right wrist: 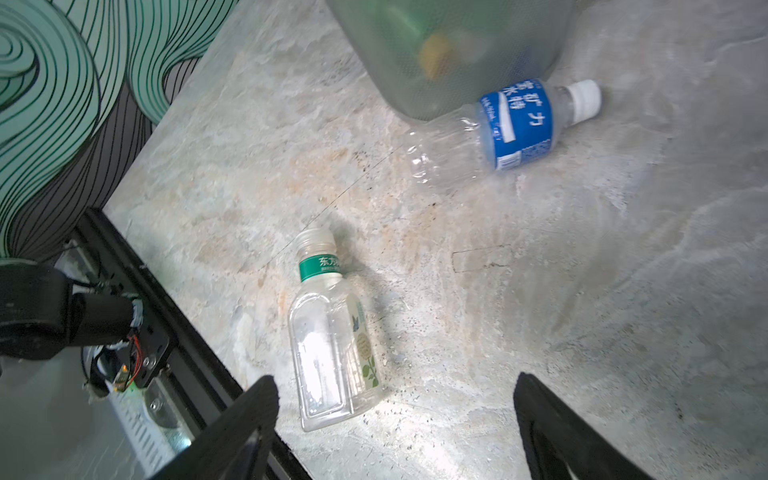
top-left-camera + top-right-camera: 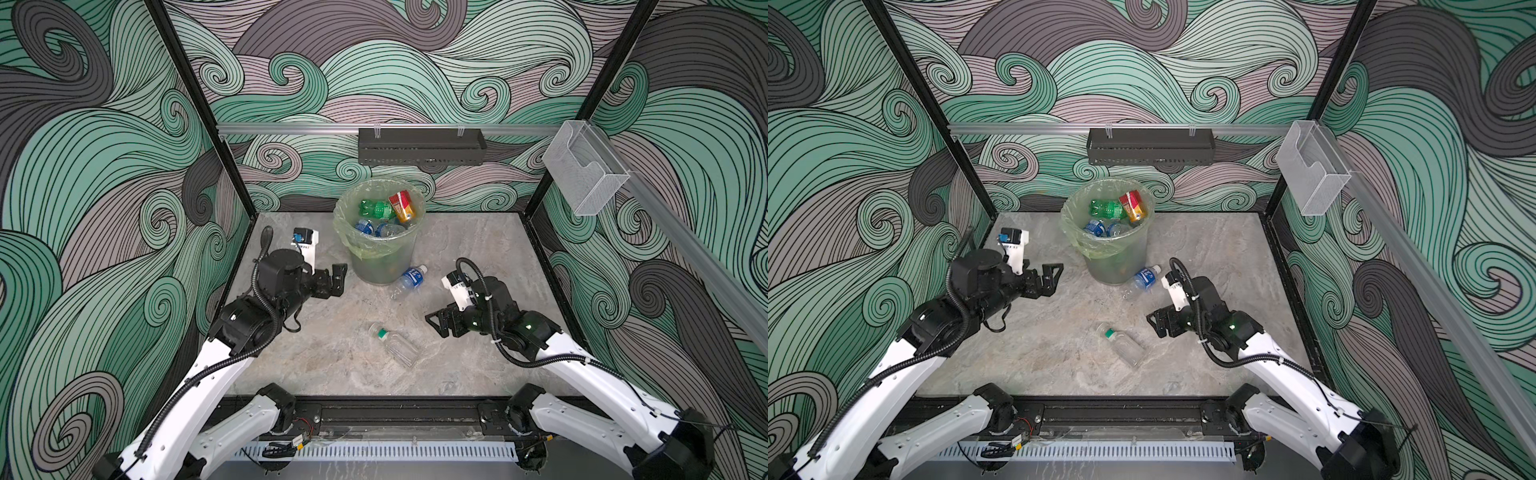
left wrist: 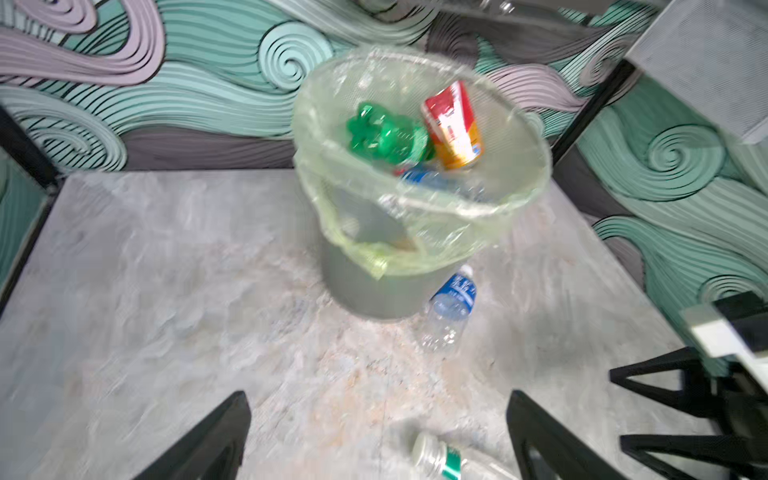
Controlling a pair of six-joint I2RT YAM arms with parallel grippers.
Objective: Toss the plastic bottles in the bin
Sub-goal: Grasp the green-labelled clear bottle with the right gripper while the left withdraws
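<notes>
The bin, grey with a pale green bag, stands at the table's back middle. Inside lie a green bottle, an orange red-labelled one and blue-labelled ones. A clear blue-labelled bottle lies against the bin's base. A clear square bottle with a green neck band lies in the middle of the table. My left gripper hangs open and empty left of the bin. Right of the square bottle, my right gripper is open and empty.
A black perforated tray hangs on the back rail. A grey mesh box is mounted on the right rail. A black rail runs along the table's front edge. Patterned walls close in three sides.
</notes>
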